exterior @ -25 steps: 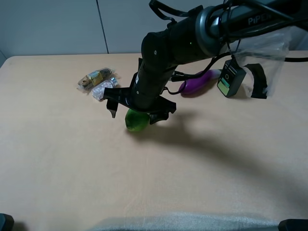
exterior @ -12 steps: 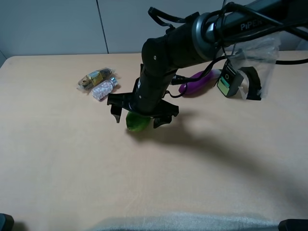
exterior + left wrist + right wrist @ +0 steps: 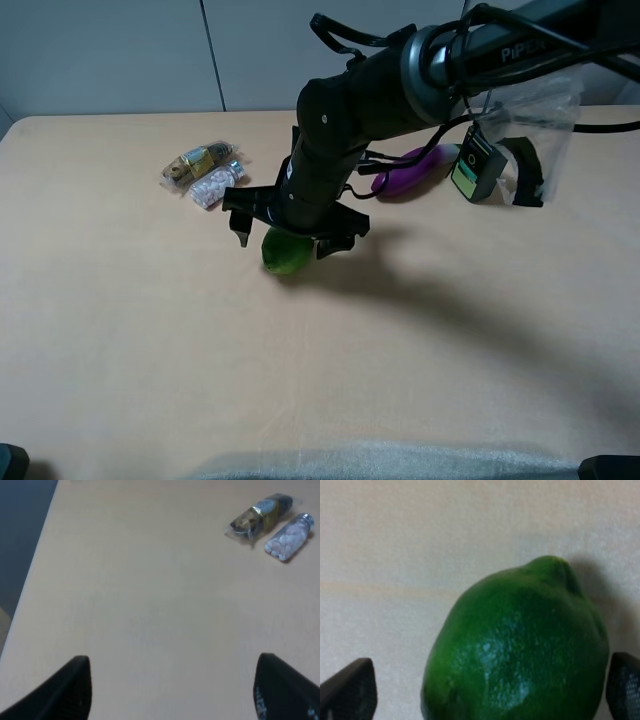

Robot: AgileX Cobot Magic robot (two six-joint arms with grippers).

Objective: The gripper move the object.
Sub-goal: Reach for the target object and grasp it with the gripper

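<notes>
Our right pincer [image 3: 283, 244] has hardly moved. It still hangs spread wide around the lime [image 3: 286, 259], near the middle of the desk [image 3: 150, 350]. We think squeezing comes next.

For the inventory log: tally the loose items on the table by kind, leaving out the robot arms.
Produce: 2, the lime and the eggplant
Wrapped snack packet: 1
Clear vial of white pieces: 1
Dark box with green label: 1
Total: 5
</notes>
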